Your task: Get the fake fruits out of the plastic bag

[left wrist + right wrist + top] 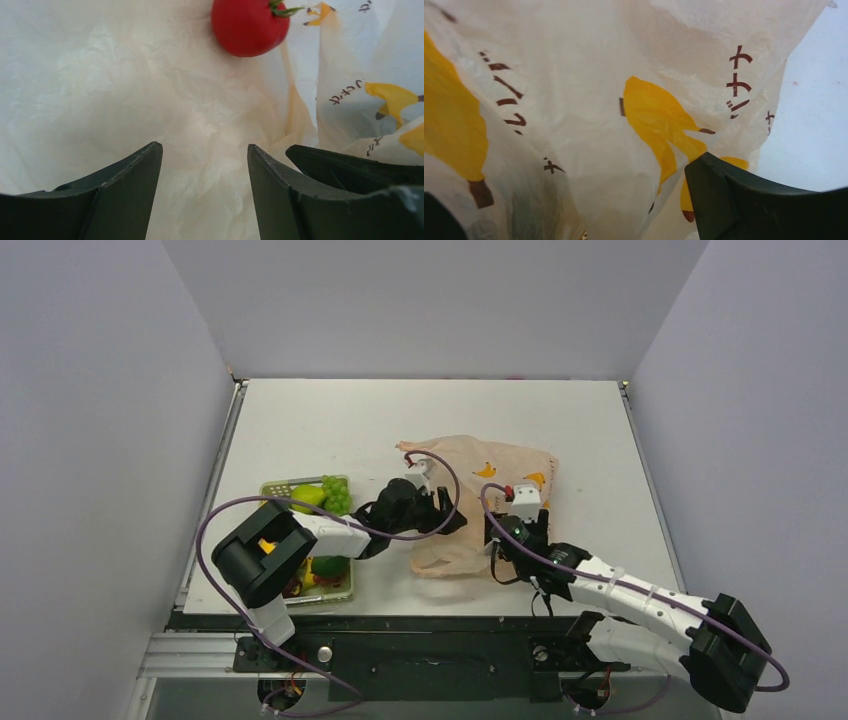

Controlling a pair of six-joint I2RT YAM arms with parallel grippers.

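Left tool (205, 148) is partly open, a moderate gap between its two dark fingers and nothing held in it. It sits at the 9 o'clock edge of the bag (500, 465), pointing at pale crinkled film that fills the left wrist view. A red fruit (250, 22) with a green stem lies on that film at 12 o'clock from the fingertips, well apart from them.

Right tool (566, 175) is at the bag's 5 o'clock side. Its fingers stand wide apart, one at each lower corner of the right wrist view, and banana-printed film bulges across the gap and touches the right-hand finger (749, 200). No film is pinched yet.

The bag lies crumpled near the middle of the white counter (330, 420), peach-coloured, with yellow bananas showing toward its 2 o'clock corner. A green basket (275, 487) stands at 9 o'clock from the bag, partly under the left arm. In it are green grapes (338, 496) and a yellow-green fruit (307, 497), side by side at its far end.
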